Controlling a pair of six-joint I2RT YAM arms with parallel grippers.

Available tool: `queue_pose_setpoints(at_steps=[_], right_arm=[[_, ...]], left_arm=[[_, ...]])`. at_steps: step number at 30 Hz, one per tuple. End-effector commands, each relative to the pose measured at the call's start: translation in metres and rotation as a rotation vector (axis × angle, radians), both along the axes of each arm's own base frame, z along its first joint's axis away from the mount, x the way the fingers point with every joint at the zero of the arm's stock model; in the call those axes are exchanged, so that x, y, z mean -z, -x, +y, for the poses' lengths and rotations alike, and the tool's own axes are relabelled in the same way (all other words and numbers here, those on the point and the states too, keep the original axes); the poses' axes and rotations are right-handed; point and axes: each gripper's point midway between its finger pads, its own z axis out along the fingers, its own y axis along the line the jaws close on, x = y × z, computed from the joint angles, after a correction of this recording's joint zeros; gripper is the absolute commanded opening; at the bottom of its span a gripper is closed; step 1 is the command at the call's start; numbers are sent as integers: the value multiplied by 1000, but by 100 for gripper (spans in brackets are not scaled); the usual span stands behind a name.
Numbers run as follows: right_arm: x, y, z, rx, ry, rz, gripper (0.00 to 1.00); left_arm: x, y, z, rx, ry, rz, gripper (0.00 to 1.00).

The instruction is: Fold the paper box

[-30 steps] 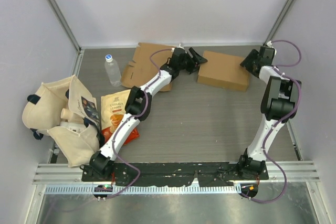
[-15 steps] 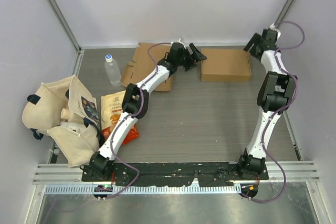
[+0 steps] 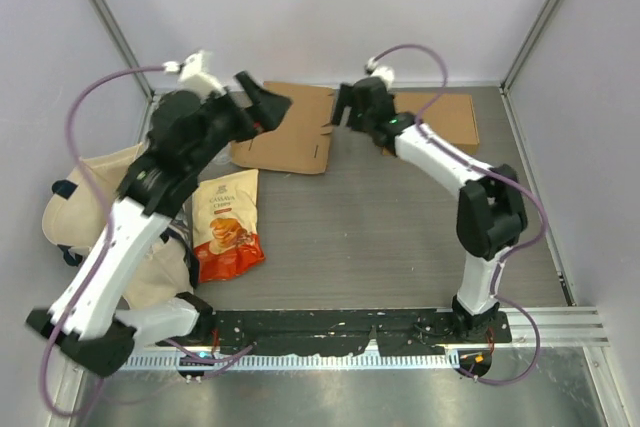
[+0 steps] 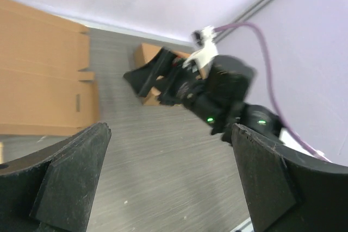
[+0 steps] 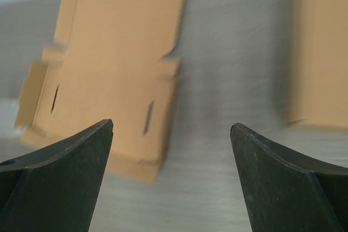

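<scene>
Swung leftward, left gripper (image 3: 266,107) and right gripper (image 3: 343,107), both spread, flank the paper box (image 3: 290,139).

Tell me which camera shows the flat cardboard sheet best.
Top external: the flat cardboard sheet lies sharp and nearly whole, one corner hidden by the left gripper. Right wrist shows it blurred; left wrist crops it.

Folded box (image 3: 455,122) half hidden behind right arm (image 3: 432,153); right wrist view motion-blurred.
</scene>
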Motion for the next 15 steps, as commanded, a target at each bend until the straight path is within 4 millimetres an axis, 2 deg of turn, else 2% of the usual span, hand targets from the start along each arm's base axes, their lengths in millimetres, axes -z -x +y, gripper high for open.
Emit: queue_pose_setpoints(at_steps=[1, 3, 4, 6, 8, 9, 10, 11, 12, 14, 15], right_arm=[[61, 2, 65, -59, -221, 47, 92], [96, 5, 84, -75, -326, 102, 88], [107, 6, 86, -68, -335, 115, 85], [133, 7, 93, -66, -348, 153, 79], [144, 6, 97, -67, -348, 160, 73], [144, 4, 101, -70, -355, 157, 65], [154, 3, 101, -62, -356, 168, 62], [153, 1, 104, -63, -364, 161, 56], [154, -2, 105, -60, -376, 156, 45], [166, -3, 108, -60, -377, 181, 38], [164, -5, 109, -59, -375, 183, 33]], left_arm=[[97, 42, 63, -116, -281, 217, 100], [109, 64, 73, -110, -290, 251, 100], [117, 79, 80, -105, -283, 253, 100], [123, 93, 80, -78, -240, 250, 100], [143, 107, 77, -53, -180, 266, 100], [144, 106, 73, -48, -142, 256, 100], [160, 108, 70, -53, -109, 299, 100], [164, 105, 67, -58, -95, 301, 100], [171, 101, 68, -81, -91, 322, 100], [188, 92, 65, -116, -91, 376, 100], [188, 83, 64, -139, -81, 362, 100]])
